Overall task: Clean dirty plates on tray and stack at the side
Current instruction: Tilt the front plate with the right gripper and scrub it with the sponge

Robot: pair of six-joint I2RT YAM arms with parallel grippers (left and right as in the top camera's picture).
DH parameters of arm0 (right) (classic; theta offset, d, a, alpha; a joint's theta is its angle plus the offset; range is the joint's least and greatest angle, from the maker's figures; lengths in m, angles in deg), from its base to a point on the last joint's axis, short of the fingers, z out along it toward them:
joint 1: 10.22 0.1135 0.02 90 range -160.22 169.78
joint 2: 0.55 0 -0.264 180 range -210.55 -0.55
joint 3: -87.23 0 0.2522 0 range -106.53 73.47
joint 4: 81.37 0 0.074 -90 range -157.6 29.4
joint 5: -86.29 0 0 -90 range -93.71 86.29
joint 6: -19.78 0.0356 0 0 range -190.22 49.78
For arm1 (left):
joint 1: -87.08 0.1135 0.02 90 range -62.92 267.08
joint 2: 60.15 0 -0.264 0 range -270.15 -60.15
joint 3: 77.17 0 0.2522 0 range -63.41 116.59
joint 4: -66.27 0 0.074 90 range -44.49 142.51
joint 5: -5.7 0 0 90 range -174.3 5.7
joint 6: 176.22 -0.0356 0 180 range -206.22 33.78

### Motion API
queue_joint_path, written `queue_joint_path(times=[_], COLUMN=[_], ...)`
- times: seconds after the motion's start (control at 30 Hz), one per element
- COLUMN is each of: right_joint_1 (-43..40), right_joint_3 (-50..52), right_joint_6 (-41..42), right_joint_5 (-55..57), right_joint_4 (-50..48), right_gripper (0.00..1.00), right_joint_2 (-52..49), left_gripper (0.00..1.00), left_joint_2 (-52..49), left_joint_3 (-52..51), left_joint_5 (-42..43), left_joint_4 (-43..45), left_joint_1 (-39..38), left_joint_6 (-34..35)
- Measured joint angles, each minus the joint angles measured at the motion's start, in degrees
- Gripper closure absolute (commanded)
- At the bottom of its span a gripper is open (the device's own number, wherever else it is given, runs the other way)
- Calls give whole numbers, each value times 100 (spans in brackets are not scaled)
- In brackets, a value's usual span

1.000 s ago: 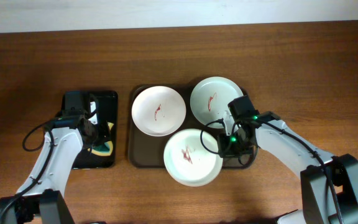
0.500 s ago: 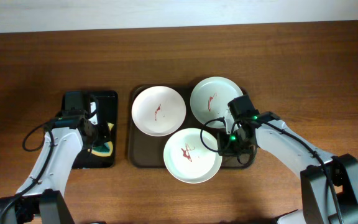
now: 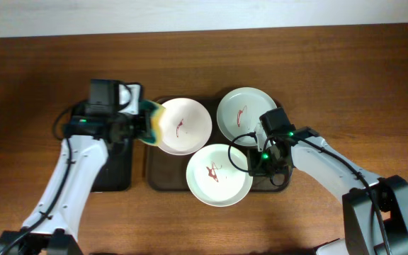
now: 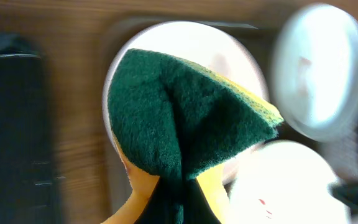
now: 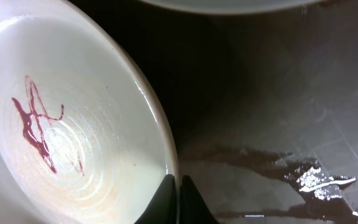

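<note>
Sponge (image 4: 185, 124) poised at the rear-left plate (image 3: 186, 127); front plate (image 3: 214, 177) nipped by its rim.
All three dirty plates lie red-smeared on the tray (image 3: 152, 180). The left claw (image 3: 146, 122) is clamped on the soft, folded sponge; the right claw (image 5: 176, 190) pinches the front plate's rim. The plates look stiff, glossy, probably slippery and breakable, so the rim is the place to grip.

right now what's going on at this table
The left end effector holds a green and yellow sponge over the left edge of the back left plate. The right end effector is pinched on the rim of the front plate. Those two and the third plate all sit on the brown tray, each with a red smear, so nothing is wiped or stacked yet. A black tray lies under the left arm.
</note>
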Motion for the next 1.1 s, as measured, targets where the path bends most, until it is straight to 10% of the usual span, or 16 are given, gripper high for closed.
queue_joint_path(times=[0.47, 1.1], right_joint_1=[0, 20], right_joint_3=[0, 0], right_joint_6=[144, 151], right_joint_5=[35, 50], right_joint_4=[-219, -229], right_gripper=[96, 96], right_joint_2=[0, -22], left_gripper=[100, 100], left_joint_2=[-977, -2118], left_joint_3=[0, 190], left_joint_5=[490, -61], left_joint_4=[195, 487], left_joint_1=[-2404, -3025], left_joint_6=[2776, 2986])
